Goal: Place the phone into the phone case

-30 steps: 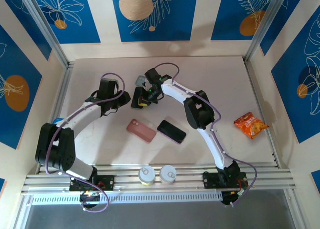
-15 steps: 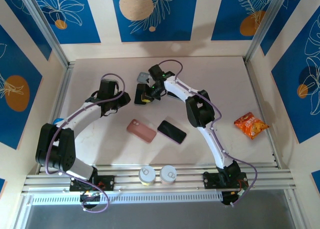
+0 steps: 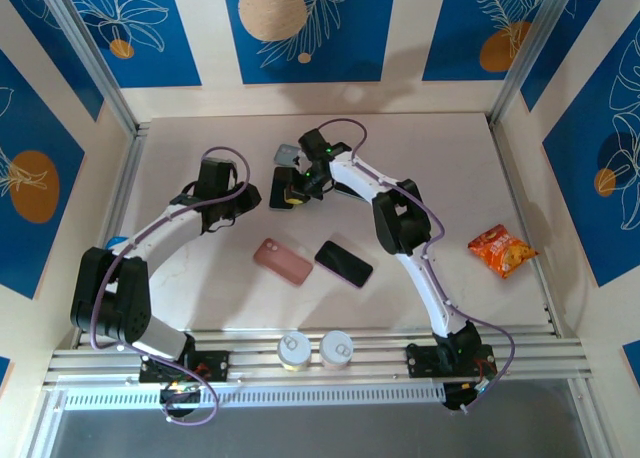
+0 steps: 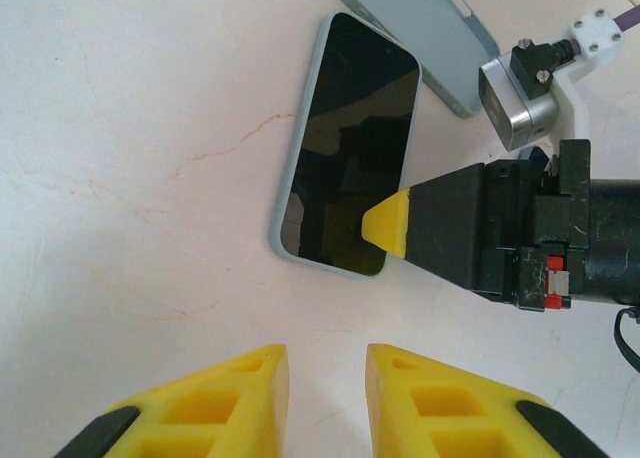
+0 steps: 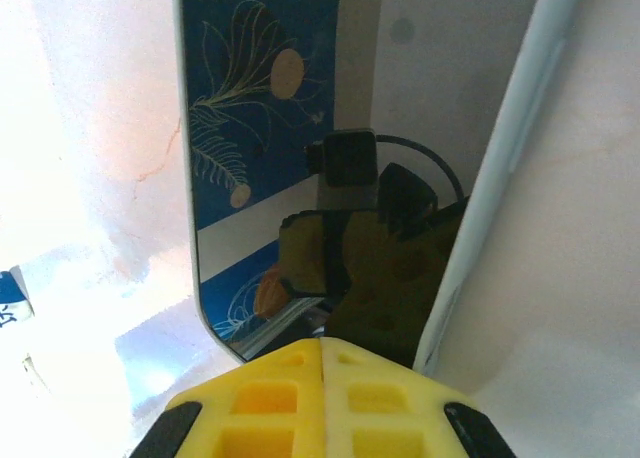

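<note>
a pale marbled table (image 3: pixel 480 168) sits walled by cream panels (image 3: pixel 208 38) printed with blue floral rectangles (image 3: pixel 305 28).

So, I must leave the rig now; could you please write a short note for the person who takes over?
Left gripper: open, empty, near the phone's short end.
Right gripper: shut, its tip at the phone's long edge.
Phone lies screen up, a pale rim around it; I cannot tell if that is a seated case.
A grey case lies just beyond it.
Left to do: check the fit; press the phone in if needed.
</note>
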Motion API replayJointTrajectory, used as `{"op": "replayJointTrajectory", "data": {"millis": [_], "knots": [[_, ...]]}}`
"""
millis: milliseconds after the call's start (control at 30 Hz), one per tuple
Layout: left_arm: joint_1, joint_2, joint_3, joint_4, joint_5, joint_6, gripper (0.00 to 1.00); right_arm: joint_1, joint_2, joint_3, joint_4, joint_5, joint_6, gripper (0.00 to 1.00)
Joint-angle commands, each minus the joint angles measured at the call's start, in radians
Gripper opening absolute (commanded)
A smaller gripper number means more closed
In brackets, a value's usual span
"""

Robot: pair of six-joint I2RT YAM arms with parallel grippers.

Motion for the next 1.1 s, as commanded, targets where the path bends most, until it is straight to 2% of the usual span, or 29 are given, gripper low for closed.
{"op": "replayJointTrajectory", "data": {"millis": [0,200,367,467,833,1067], "knots": [[0.006,-0.026,-0.014,0.001,-0.003,-0.004,0.27,-0.033,-0.035,-0.046,-0.073,0.080,-0.036,0.00],[0.006,-0.028,-0.012,0.001,0.004,-0.006,0.27,-0.054,-0.120,-0.085,-0.032,-0.001,-0.092,0.00],[0.006,-0.036,-0.009,0.000,0.010,0.002,0.27,-0.098,-0.279,-0.228,0.068,-0.060,-0.073,0.00],[0.005,-0.027,-0.012,0.012,0.019,-0.003,0.27,-0.125,-0.319,-0.296,0.101,-0.080,-0.055,0.00],[0.004,-0.019,-0.036,0.033,0.037,-0.019,0.27,-0.087,-0.212,-0.325,0.121,-0.002,-0.039,0.00],[0.004,-0.037,-0.044,0.014,0.024,-0.005,0.27,-0.075,-0.164,-0.304,0.136,-0.007,-0.021,0.00]]}}
